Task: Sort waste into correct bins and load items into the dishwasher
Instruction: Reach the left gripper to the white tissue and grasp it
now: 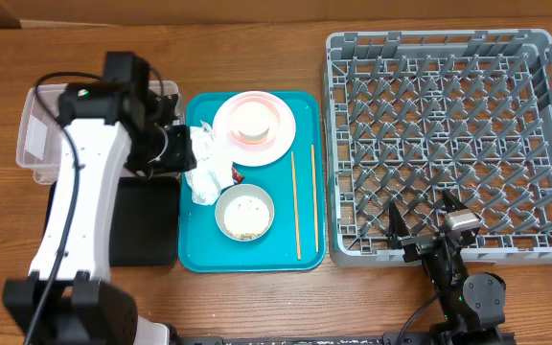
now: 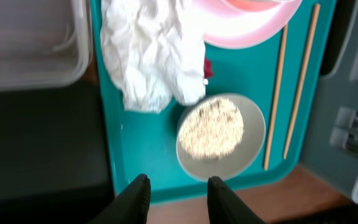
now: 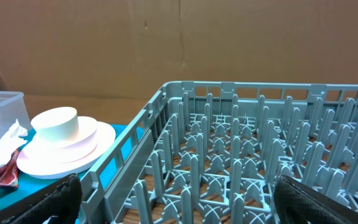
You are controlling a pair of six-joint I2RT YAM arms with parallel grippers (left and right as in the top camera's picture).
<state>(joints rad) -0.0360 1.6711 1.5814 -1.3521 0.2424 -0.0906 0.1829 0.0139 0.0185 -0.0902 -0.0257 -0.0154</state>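
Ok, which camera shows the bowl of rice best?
Left wrist: the bowl sits large and central, its grains plain. Overhead shows the bowl whole but small. Right wrist catches only a sliver of rim at its lower left corner.

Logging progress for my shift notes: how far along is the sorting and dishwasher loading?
Nothing done yet: the dish rack holds no dishes. The left gripper hovers partly closed and empty over the teal tray. Napkin, red wrapper, rice bowl, plate and chopsticks all lie there.
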